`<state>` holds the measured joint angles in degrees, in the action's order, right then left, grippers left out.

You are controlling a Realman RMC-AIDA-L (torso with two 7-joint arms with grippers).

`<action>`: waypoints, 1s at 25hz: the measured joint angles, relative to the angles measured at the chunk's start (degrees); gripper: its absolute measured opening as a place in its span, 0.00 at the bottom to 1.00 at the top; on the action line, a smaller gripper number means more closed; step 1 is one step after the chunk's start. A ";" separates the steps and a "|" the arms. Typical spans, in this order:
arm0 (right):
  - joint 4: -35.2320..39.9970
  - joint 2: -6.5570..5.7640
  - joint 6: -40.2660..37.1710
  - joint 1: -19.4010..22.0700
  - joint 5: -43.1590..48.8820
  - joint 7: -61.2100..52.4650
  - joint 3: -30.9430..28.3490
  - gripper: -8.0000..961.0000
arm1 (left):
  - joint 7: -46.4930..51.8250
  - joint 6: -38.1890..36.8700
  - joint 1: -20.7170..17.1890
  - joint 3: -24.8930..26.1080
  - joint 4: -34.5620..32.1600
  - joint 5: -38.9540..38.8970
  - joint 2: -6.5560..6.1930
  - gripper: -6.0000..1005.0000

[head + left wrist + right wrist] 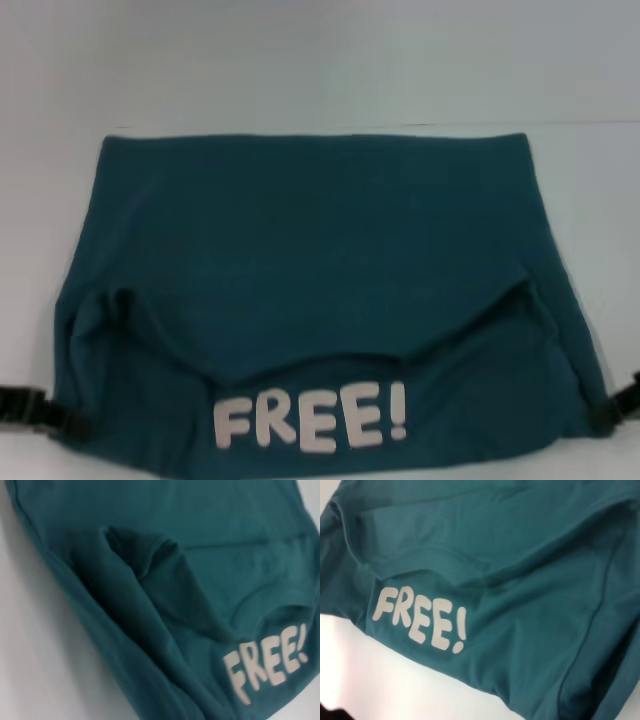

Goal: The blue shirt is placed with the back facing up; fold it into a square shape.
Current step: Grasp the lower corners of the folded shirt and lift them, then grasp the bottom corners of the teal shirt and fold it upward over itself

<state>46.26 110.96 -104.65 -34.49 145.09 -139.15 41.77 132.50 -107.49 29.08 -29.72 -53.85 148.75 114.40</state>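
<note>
The blue shirt [310,270] lies on the white table, dark teal, with its near part doubled over so the neckline curve and a white "FREE!" print [310,418] face up near the front edge. The far edge runs straight across. My left gripper [45,415] is at the shirt's near left corner, touching the cloth edge. At the near right corner sits my right gripper [615,405], mostly cut off by the view's edge. The left wrist view shows the shirt [165,595] with a bunched sleeve fold; the right wrist view shows the shirt [530,580] and its print.
The white table [320,70] stretches beyond the shirt at the back and along both sides. A narrow strip of bare table [395,680] lies in front of the shirt.
</note>
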 joint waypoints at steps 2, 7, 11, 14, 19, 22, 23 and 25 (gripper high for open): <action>0.04 -0.69 -0.92 0.97 0.00 0.09 -0.12 0.01 | -0.27 -1.03 -0.41 0.31 -0.30 1.82 0.02 0.04; -0.29 -1.82 -1.43 2.31 -0.06 0.40 -0.30 0.01 | -0.55 -1.36 -0.24 0.62 0.08 5.34 -0.05 0.04; -0.63 -1.68 -0.64 1.63 -0.37 1.03 -1.97 0.02 | -0.14 -0.09 1.48 0.85 0.63 5.32 -0.53 0.04; -0.69 -1.25 0.09 0.05 -0.48 1.54 -4.92 0.02 | 1.13 1.87 3.68 0.88 1.31 5.20 -0.63 0.04; -0.79 -1.11 3.52 -1.53 -2.12 1.93 -9.49 0.02 | 4.20 8.02 7.57 0.40 3.06 5.61 -1.19 0.04; -0.82 -1.11 6.96 -1.60 -4.98 1.53 -11.38 0.01 | 6.22 11.24 9.19 0.33 4.03 5.40 -1.47 0.04; -0.83 -1.11 8.04 -1.61 -5.96 1.43 -11.85 0.01 | 6.91 12.18 9.65 0.35 4.21 5.35 -1.50 0.04; -0.89 -1.11 11.48 -1.65 -8.21 1.24 -12.31 0.01 | 8.38 14.22 10.86 0.34 4.64 5.31 -1.54 0.04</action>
<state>45.37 109.85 -93.17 -36.14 136.88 -137.91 29.46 140.88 -93.27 39.94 -29.39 -49.21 154.06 112.86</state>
